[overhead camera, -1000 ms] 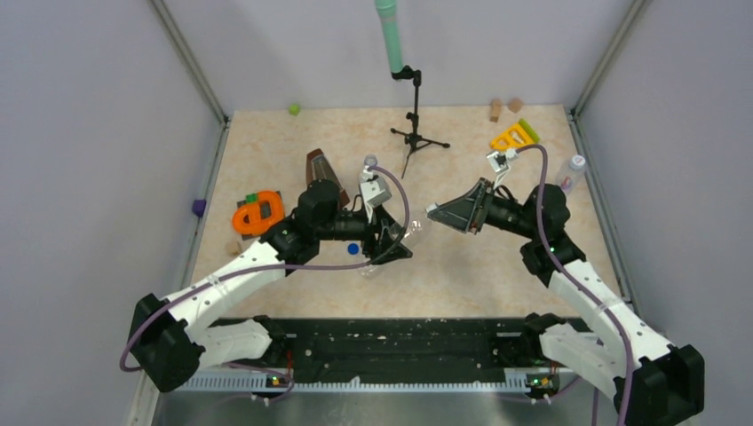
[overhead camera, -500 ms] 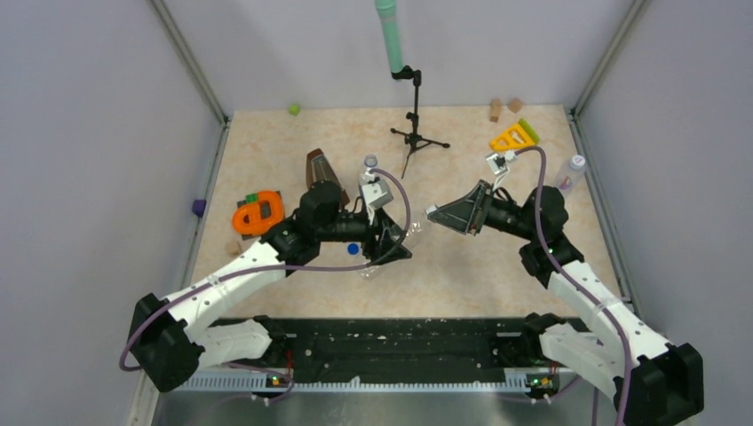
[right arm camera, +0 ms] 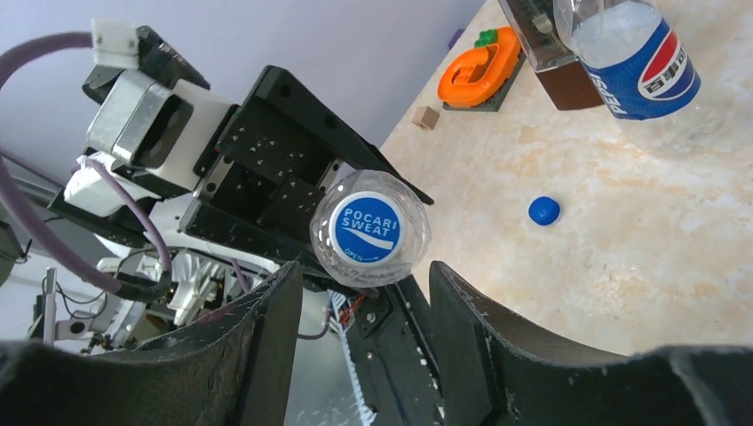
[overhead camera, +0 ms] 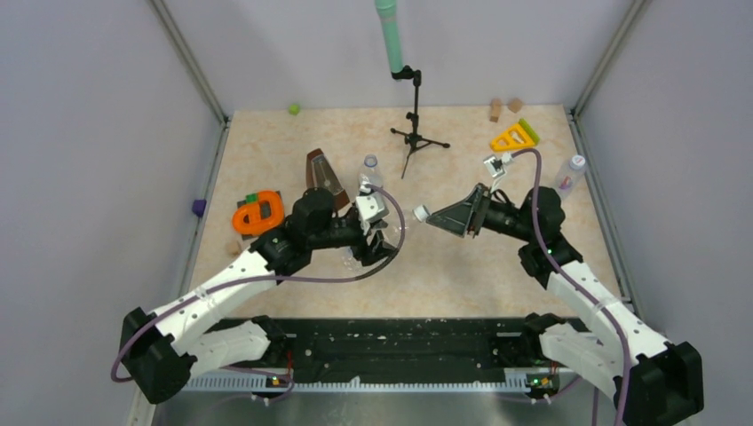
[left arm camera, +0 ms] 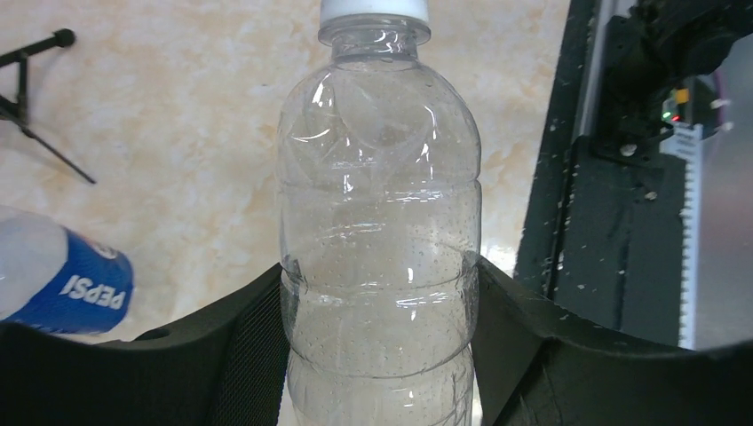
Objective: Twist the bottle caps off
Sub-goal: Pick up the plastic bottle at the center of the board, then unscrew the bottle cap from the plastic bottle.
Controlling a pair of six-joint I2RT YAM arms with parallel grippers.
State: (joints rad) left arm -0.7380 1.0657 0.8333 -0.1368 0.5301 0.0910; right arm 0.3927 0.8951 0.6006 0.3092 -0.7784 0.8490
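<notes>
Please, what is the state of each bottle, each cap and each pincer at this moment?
Clear bottle: held, white cap on.
Left pincer: shut on clear bottle.
Right pincer: open, just short of white cap.
Blue cap: off, lying on table.
Pepsi bottle: on table; mouth unclear.
Tinted bottle: far right, capped.

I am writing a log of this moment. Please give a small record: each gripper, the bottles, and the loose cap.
left gripper: shut on clear bottle
white cap: on the clear bottle, facing right gripper
right gripper: open, white cap at its fingertips
Pepsi bottle: on table
blue cap: loose on table
tinted bottle: capped, near table's right edge
</notes>
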